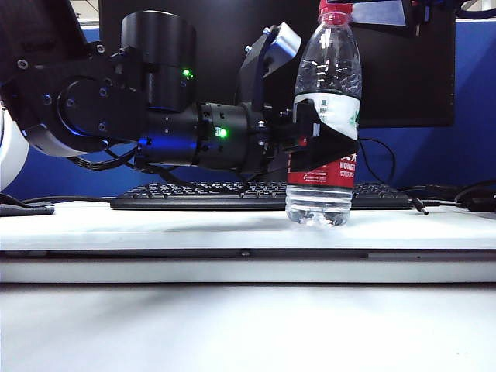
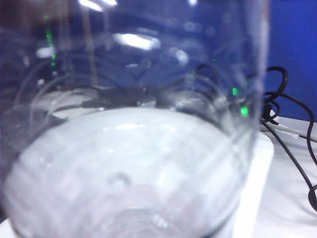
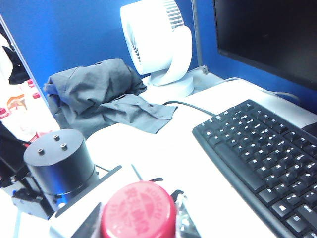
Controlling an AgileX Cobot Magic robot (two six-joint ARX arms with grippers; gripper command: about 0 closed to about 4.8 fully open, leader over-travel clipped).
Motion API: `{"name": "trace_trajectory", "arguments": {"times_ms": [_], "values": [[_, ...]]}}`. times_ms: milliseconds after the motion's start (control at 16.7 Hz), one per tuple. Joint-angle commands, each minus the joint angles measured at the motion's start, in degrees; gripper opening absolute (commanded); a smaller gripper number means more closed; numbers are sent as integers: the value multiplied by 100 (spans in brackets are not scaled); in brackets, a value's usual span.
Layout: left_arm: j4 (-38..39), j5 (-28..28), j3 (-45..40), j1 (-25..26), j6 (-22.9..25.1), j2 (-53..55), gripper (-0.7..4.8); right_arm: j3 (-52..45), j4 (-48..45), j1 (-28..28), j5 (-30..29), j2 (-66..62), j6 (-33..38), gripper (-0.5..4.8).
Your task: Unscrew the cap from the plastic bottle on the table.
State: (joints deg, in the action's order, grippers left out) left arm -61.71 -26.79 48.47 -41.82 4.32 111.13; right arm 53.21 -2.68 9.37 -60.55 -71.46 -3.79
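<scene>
White table (image 1: 155, 225) by a blue wall carries one plastic bottle (image 1: 325, 116), red cap (image 3: 138, 210) on; left gripper (image 1: 322, 136) grasps the bottle, right gripper's (image 3: 136, 223) grip unclear.

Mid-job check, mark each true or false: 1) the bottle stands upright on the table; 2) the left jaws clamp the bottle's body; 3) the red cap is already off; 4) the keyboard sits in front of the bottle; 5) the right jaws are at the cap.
1) True: the tall clear plastic bottle stands upright on the white table.
2) True: the left gripper jaws clamp its labelled middle.
3) False: the small red ribbed cap is on the neck.
4) False: the black keyboard lies behind the bottle.
5) True: the right gripper has its jaws on either side of the cap.
</scene>
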Motion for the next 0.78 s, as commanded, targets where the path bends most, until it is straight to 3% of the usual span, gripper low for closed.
{"name": "trace_trajectory", "arguments": {"times_ms": [60,360,600,660,780], "values": [[127,79,0,20,-28,4,273,111,293,24,-750,-227,72,48],[127,79,2,20,-31,4,273,442,409,-109,-1646,-730,81,48],[127,81,0,20,-28,4,273,597,413,-323,-1685,-826,94,54],[127,81,0,20,-28,4,273,599,409,-380,-1569,-817,72,80],[129,83,0,20,-28,4,273,597,404,-483,-1005,-789,74,218]]}}
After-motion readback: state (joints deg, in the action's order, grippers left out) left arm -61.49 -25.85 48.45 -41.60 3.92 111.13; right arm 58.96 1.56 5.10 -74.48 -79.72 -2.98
